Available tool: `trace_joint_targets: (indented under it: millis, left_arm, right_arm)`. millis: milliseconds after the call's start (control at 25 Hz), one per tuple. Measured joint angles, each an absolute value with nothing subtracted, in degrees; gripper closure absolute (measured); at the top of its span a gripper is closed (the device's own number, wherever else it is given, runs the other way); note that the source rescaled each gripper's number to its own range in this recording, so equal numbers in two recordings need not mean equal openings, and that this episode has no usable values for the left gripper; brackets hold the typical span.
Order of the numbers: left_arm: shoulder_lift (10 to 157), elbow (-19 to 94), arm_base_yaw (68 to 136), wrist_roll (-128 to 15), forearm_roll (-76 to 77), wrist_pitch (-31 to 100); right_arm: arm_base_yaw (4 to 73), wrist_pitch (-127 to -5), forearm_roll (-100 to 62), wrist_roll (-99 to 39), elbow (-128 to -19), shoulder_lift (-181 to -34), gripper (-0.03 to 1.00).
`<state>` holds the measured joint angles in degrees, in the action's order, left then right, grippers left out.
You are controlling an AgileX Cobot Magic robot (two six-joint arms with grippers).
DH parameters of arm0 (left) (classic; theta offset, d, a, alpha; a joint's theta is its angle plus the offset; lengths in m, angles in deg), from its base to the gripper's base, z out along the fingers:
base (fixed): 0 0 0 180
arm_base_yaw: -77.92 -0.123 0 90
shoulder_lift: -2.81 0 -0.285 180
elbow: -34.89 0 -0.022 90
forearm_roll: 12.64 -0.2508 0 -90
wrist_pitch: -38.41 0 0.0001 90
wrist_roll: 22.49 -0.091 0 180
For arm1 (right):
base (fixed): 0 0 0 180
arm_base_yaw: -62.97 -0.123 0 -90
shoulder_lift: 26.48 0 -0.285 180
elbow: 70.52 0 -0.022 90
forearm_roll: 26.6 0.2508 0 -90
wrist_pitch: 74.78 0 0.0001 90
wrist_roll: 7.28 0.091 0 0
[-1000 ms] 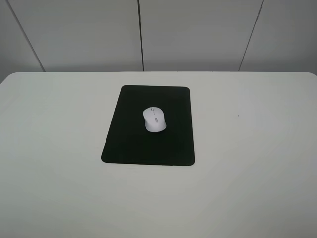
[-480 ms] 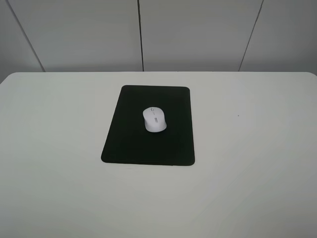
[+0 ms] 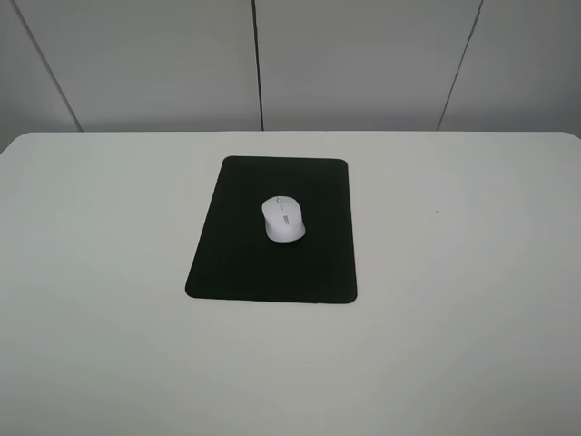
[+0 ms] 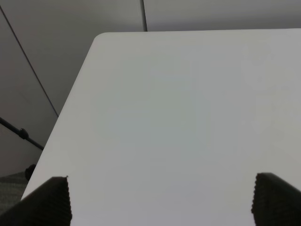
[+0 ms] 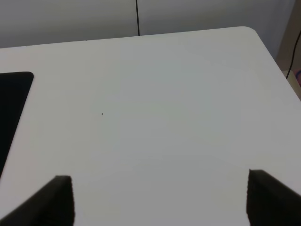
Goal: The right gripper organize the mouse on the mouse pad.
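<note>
High frontal overview; low wrist views—table (image 3: 472,318)

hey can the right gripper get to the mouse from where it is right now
Probably yes. The right gripper is open over bare table, and the mouse sits uncovered on the mouse pad with nothing standing between them. Neither arm shows in the high view, so true reach is unconfirmed.
</note>
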<state>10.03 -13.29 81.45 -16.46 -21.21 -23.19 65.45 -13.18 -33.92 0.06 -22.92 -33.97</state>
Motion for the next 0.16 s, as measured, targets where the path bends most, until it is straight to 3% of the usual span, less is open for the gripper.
trace_joint_targets:
  millis: [160]
  left_arm:
    - [10.03, -13.29, 81.45, -16.46, -21.21, -23.19]
  right_arm:
    - [65.45, -13.18, -33.92, 0.06, -22.92, -33.97, 0.28]
